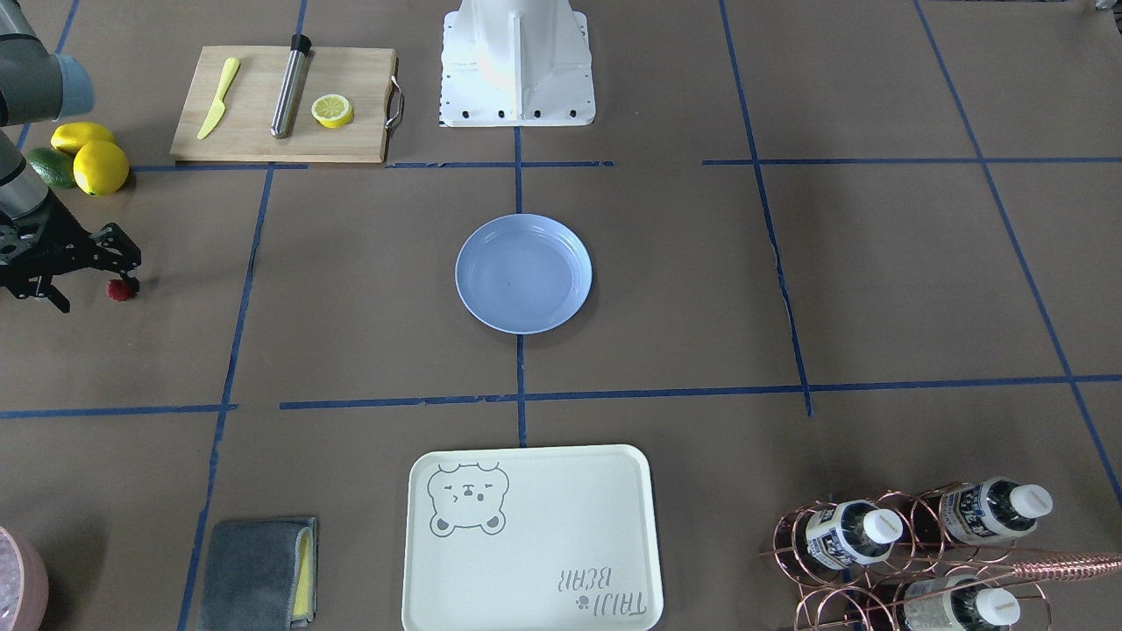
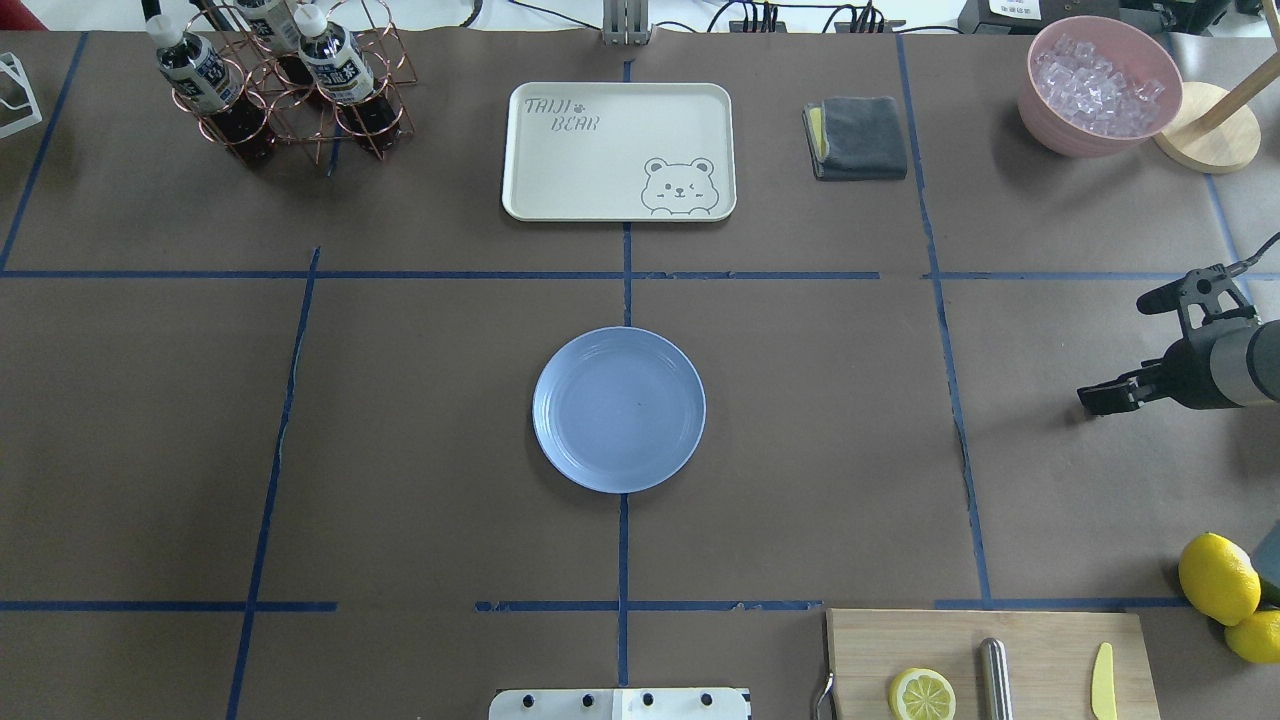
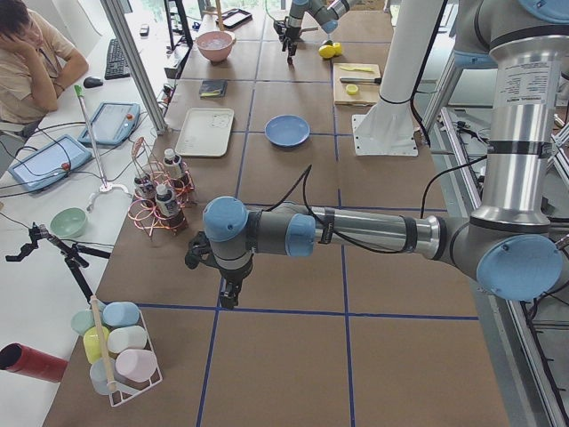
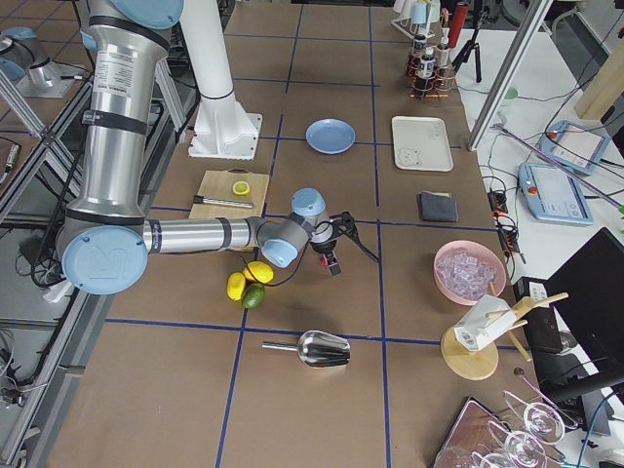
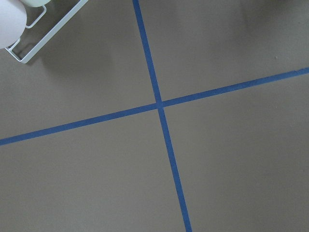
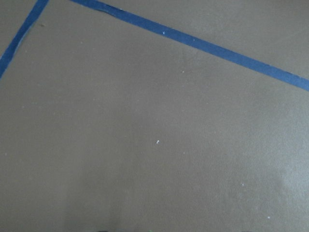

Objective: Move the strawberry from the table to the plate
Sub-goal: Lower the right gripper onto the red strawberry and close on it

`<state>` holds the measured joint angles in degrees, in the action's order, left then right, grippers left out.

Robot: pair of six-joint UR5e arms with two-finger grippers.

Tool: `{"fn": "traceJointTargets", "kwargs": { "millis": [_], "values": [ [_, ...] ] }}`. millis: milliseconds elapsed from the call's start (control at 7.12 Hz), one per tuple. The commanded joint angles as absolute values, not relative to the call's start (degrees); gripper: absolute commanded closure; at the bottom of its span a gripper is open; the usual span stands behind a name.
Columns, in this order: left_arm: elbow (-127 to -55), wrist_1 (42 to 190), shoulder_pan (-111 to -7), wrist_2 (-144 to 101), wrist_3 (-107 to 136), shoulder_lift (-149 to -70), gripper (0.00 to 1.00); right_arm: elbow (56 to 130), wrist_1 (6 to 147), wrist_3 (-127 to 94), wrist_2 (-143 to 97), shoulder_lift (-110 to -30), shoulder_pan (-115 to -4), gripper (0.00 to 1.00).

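Observation:
The strawberry (image 1: 120, 290) is a tiny dark-red berry on the brown paper table (image 1: 789, 263), far out on the robot's right side. My right gripper (image 1: 96, 295) is low over it and open. The berry lies between the fingers, close against one fingertip (image 1: 132, 282). From overhead the right gripper (image 2: 1115, 350) also stands open, and the berry is hidden there. The pale blue plate (image 1: 523, 273) sits empty at the table's middle, well away from the berry. My left gripper (image 3: 227, 298) hangs over the far left end of the table; whether it is open or shut I cannot tell.
Two lemons (image 1: 101, 166) and an avocado (image 1: 48, 166) lie just behind the right gripper. A cutting board (image 1: 280, 105) holds a lemon half, a knife and a metal rod. Along the operators' side stand a bear tray (image 1: 530, 539), a grey cloth (image 1: 254, 574) and a bottle rack (image 1: 920, 552).

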<state>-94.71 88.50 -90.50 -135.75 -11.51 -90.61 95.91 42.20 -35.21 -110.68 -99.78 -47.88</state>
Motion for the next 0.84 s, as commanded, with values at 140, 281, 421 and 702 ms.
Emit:
{"fn": "traceJointTargets", "kwargs": {
  "millis": [140,281,421,702],
  "values": [
    [-95.01,88.68,-90.44,-135.79,-11.51,-90.7,0.0,96.06,42.01,-34.98,-109.78,-99.76,-45.71,0.81],
    [-95.01,88.68,-90.44,-135.79,-11.51,-90.7,0.0,96.15,41.92,-34.81,-108.56,-99.84,-45.36,1.0],
    [-95.01,88.68,-90.44,-135.79,-11.51,-90.7,0.0,96.15,41.92,-34.8,-108.2,-99.84,-45.26,1.0],
    [-95.01,88.68,-90.44,-135.79,-11.6,-90.7,0.0,101.74,43.66,-36.81,-108.63,-98.45,-45.0,1.0]
  ]
}}
